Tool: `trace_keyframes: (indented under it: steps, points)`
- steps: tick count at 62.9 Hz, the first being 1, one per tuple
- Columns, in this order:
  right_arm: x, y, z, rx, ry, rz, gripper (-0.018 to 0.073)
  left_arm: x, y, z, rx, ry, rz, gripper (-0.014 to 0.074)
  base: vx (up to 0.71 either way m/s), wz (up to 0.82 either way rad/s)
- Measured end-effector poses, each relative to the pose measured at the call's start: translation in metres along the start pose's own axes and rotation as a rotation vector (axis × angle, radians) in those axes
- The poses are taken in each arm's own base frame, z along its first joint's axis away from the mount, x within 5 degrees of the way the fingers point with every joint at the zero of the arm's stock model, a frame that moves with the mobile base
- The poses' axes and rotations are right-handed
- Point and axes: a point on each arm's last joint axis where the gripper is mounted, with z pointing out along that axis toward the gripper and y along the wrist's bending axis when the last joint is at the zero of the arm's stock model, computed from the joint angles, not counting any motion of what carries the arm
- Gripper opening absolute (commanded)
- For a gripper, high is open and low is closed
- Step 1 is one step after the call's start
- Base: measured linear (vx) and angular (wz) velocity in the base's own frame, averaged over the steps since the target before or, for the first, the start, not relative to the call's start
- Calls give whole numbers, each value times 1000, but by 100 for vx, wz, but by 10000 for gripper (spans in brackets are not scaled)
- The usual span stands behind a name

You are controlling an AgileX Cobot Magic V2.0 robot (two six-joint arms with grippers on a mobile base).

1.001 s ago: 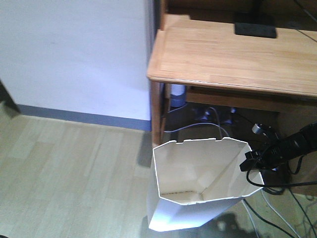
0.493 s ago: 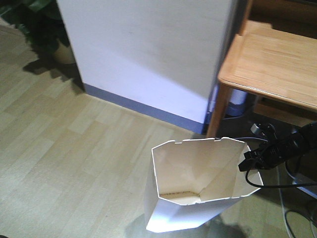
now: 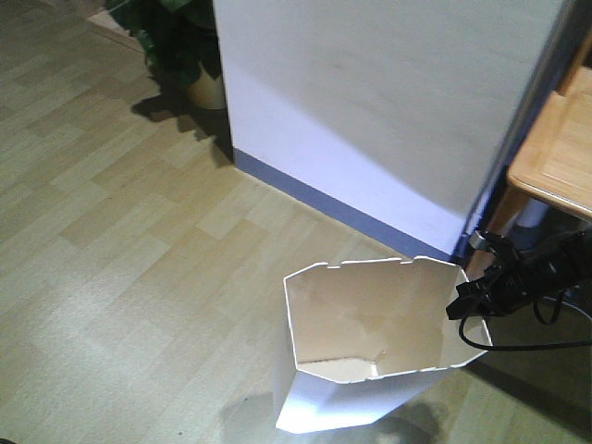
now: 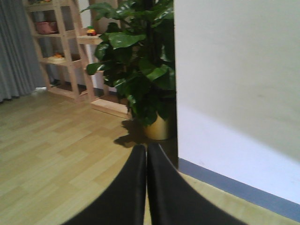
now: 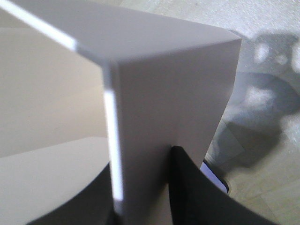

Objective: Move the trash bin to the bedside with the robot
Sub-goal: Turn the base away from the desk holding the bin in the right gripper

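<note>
The white trash bin [image 3: 342, 402] is held above the wooden floor at the bottom middle of the front view, its cream inside open to the camera. My right gripper [image 3: 464, 305], black with a trailing cable, is shut on the bin's right rim. In the right wrist view its fingers [image 5: 187, 187] pinch the bin wall [image 5: 164, 93], one inside and one outside. My left gripper [image 4: 146, 147] is shut with nothing between its fingers, held above the floor and aimed at a potted plant. The bedside is out of view.
A white wall corner [image 3: 388, 120] with a blue skirting rises just behind the bin. The light wooden desk [image 3: 564, 157] edges in at the right. A potted plant [image 3: 180, 46] stands at the wall's far side, and wooden shelves [image 4: 56, 47] lie beyond it.
The view has swung left: the desk slid off to the right, and the wall corner and plant came in. The bin and right gripper keep their place in the frame.
</note>
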Motion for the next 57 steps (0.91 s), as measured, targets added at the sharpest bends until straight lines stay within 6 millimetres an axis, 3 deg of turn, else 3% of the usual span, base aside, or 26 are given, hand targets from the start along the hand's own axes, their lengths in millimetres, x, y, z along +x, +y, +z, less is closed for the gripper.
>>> trace_keyframes:
  steps: [57]
  points:
    - [0,-1,0,6,-5,2,-4,0,0,0,0,0,0,-6,12,51]
